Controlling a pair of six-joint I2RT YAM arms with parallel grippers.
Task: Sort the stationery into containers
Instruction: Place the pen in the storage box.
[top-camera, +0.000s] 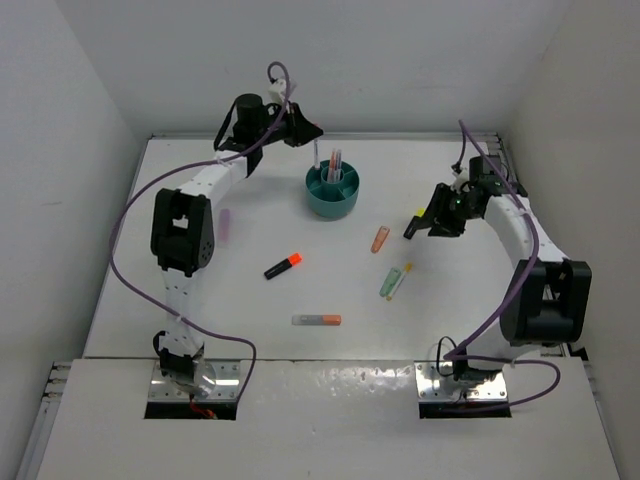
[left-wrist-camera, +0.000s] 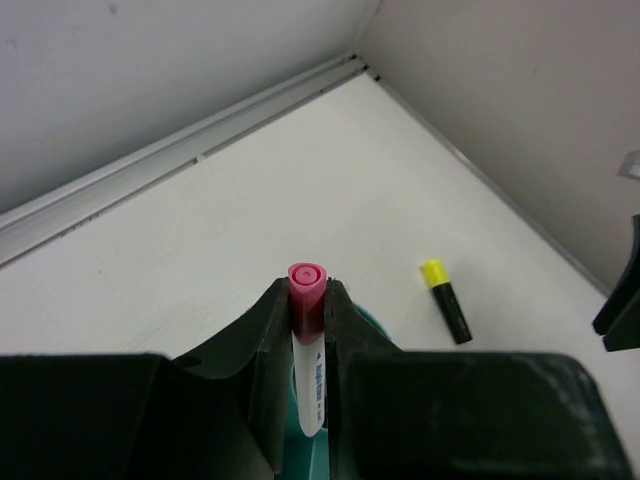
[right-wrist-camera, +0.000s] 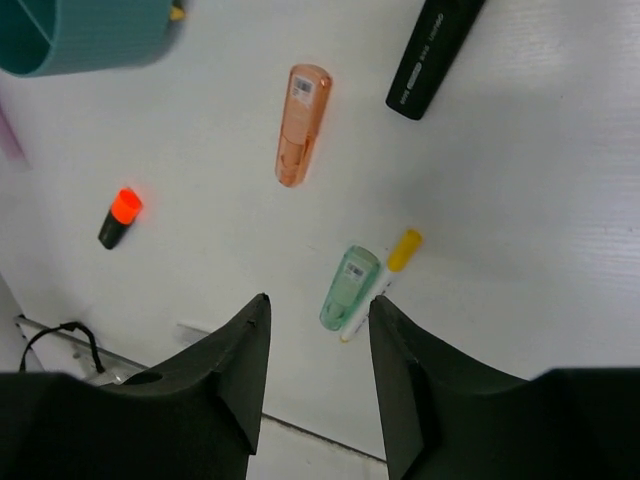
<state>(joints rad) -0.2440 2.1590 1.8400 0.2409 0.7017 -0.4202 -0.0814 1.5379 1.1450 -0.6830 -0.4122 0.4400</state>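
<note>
The teal cup (top-camera: 332, 192) stands at the back middle of the table with several pens upright in it. My left gripper (top-camera: 314, 135) hovers just behind and above it, shut on a white pen with a pink cap (left-wrist-camera: 307, 330), held upright between the fingers; the cup's teal rim (left-wrist-camera: 371, 323) shows below them. My right gripper (top-camera: 433, 224) is open and empty, above the table at the right, next to a black-yellow marker (top-camera: 413, 224). In the right wrist view the open gripper (right-wrist-camera: 318, 310) frames a green marker (right-wrist-camera: 349, 288) and a thin yellow-capped pen (right-wrist-camera: 385, 275).
On the table lie an orange marker (top-camera: 380, 238), the green marker (top-camera: 388, 283), a black-orange marker (top-camera: 283, 265), a grey-orange pen (top-camera: 316, 320) and a pink item (top-camera: 226, 224) by the left arm. White walls enclose the table on three sides.
</note>
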